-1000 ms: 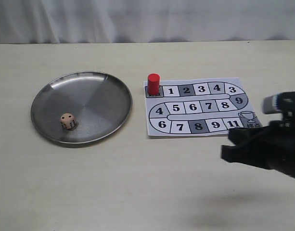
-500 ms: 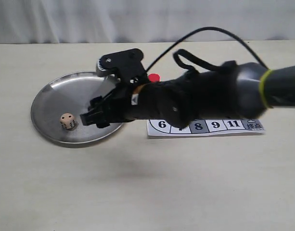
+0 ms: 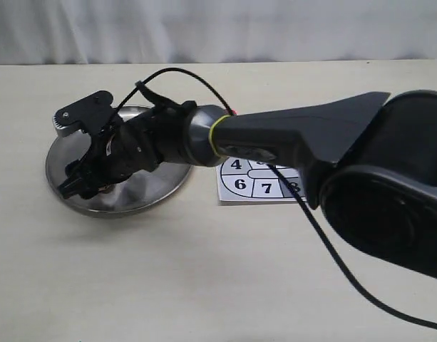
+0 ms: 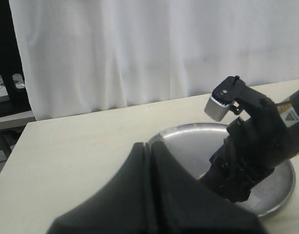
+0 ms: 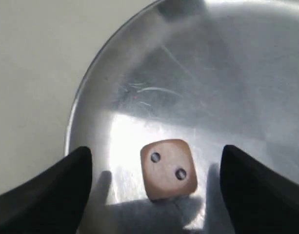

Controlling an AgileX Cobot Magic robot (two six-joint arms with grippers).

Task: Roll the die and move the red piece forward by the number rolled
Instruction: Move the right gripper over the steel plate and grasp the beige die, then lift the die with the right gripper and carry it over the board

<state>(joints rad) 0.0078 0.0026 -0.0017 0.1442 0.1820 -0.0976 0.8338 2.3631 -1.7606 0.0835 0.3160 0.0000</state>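
Die (image 5: 168, 169): inside the plate (image 5: 198, 73), near its rim, two-pip face showing.
Right gripper (image 5: 156, 168): low over the plate, jaws wide apart, either side of the die, gripping nothing.
Left gripper (image 4: 148, 195): high above the table, away from the plate, jaws together, empty.
Board (image 3: 250, 185): just beside the plate, mostly covered by the right arm.

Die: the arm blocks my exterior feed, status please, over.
Right gripper jaws open, straddling the pale peach cube die, two pips showing, in round steel dish. Left gripper jaws together. Nothing between jaws and die.
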